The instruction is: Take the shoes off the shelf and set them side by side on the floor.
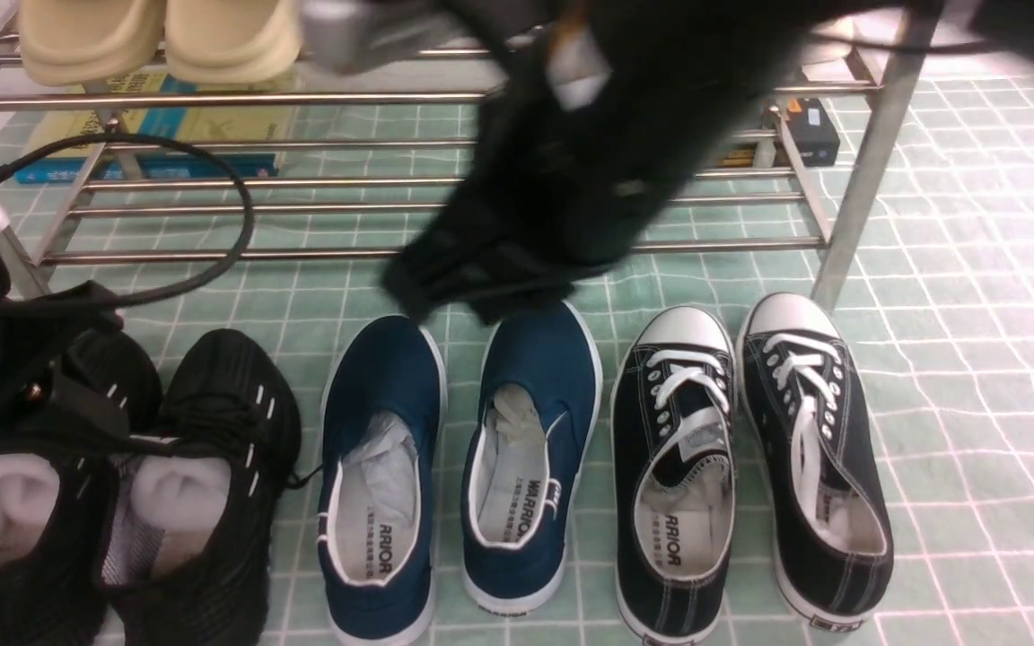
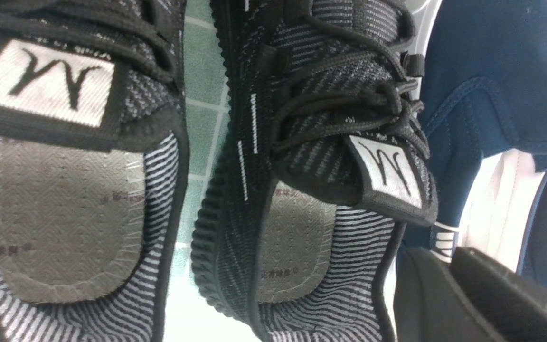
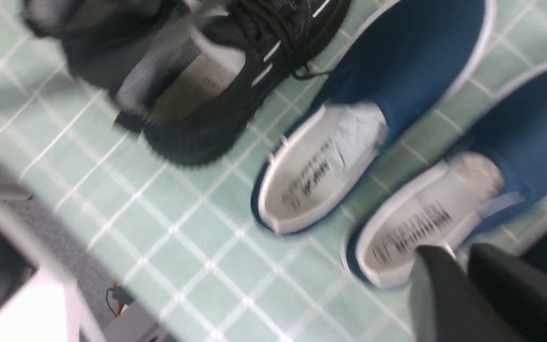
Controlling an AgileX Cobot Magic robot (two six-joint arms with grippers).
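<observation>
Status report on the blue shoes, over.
Left gripper slightly open and right gripper shut, empty. Navy slip-ons side by side on floor, off shelf. Right arm over one toe.

R arm (image 1: 625,135) blurred, slanting across centre; R tool (image 3: 457,256) pinched together. L arm (image 1: 5,359) low; L tool (image 2: 447,260) slightly open.

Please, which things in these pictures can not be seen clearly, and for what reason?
- Front view: the blurred right arm hides the shelf's middle and the toe of one navy shoe.
- Front view: the top edge cuts off the beige slippers.
- Right wrist view: motion blur makes the insole print unreadable.
- Left wrist view: the edge and the left claw leave only part of a navy shoe.
</observation>
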